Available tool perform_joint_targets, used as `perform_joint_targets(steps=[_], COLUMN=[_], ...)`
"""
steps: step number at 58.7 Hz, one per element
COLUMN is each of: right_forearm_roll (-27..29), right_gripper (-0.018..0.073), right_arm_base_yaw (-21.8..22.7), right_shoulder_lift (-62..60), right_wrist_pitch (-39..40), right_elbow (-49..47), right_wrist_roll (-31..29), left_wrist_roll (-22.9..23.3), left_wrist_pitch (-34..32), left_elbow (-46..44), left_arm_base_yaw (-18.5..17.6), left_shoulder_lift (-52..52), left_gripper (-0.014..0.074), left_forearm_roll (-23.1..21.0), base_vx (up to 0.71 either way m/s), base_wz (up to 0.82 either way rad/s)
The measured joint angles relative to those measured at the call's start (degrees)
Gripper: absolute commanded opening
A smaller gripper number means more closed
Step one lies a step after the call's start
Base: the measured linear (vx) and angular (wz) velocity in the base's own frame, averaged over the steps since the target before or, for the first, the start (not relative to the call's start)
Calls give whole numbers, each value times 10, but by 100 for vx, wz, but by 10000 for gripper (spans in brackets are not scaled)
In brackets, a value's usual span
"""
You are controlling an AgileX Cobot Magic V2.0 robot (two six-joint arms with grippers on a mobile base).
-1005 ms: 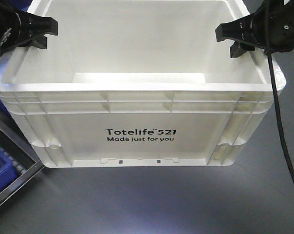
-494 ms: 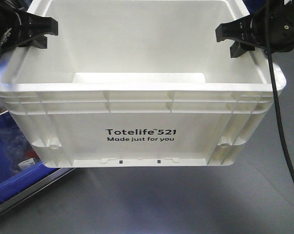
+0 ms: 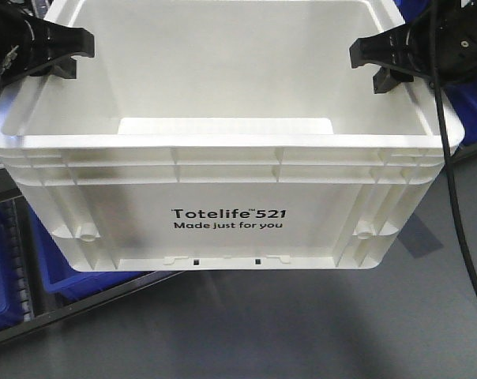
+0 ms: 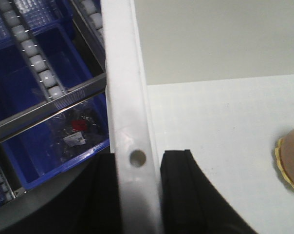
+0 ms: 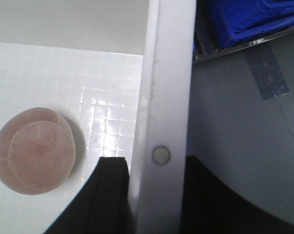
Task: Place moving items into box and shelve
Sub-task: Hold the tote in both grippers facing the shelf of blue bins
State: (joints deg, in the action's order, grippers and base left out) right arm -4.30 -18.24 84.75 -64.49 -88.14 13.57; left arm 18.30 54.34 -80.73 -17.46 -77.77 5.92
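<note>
box (image 3: 223, 229): held at both short ends, long axis running left to right between the arms. left fingers (image 4: 181, 195) straddle the left rim, one inside, one outside, pinching it. right fingers (image 5: 108, 195) pinch the right rim likewise. contents: pinkish ball (image 5: 32, 151) on the box floor near the right grip; edge of a second ball (image 4: 293, 158) well inboard of the left grip. blue bins (image 3: 1, 276) and roller rack (image 4: 35, 58) lie to the left. judgement: shelving calls for both arms travelling together, box level.
</note>
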Motion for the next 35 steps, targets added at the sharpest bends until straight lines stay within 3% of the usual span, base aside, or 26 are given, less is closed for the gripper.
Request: perform_joint_targets(steps=[35], right_forearm_roll=[1], right_gripper=[-5], right_arm_base_yaw=[0], right_shoulder_lift=[0], right_wrist_pitch=[0], right_elbow=[0], right_wrist_roll=[0], left_wrist_roll=[0], left_wrist_pitch=[0], left_elbow=[0], left_arm_base_yaw=[0], left_shoulder_lift=[0], left_gripper=[2], left_forearm_roll=[0], base_vx=[9], base_wz=[39])
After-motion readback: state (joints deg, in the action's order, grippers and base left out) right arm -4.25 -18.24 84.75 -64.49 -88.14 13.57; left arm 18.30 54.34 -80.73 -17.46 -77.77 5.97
